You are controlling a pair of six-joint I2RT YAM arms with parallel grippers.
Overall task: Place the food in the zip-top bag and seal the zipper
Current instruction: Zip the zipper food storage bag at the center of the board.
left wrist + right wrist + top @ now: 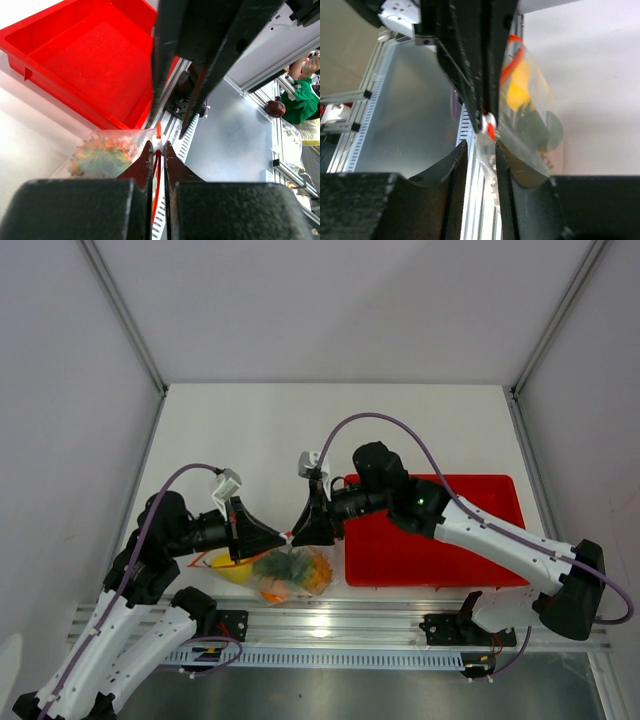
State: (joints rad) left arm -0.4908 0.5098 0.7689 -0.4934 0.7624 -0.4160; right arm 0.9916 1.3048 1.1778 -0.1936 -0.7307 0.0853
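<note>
Top external view — both arms meet at the top edge of the zip-top bag (pixel 292 577), which lies near the front edge of the table (pixel 250 430).
The left gripper (pixel 158 147) is pinched tight on the orange-red zipper (pixel 158 130). The right gripper (pixel 481 146) faces it, jaws slightly apart, with clear bag film running between them — no firm hold shows. The food (pixel 300 573) shows through the plastic, with the lemon (pixel 232 568) at the left end. The red tray (pixel 470 540) sits just to the right.
</note>
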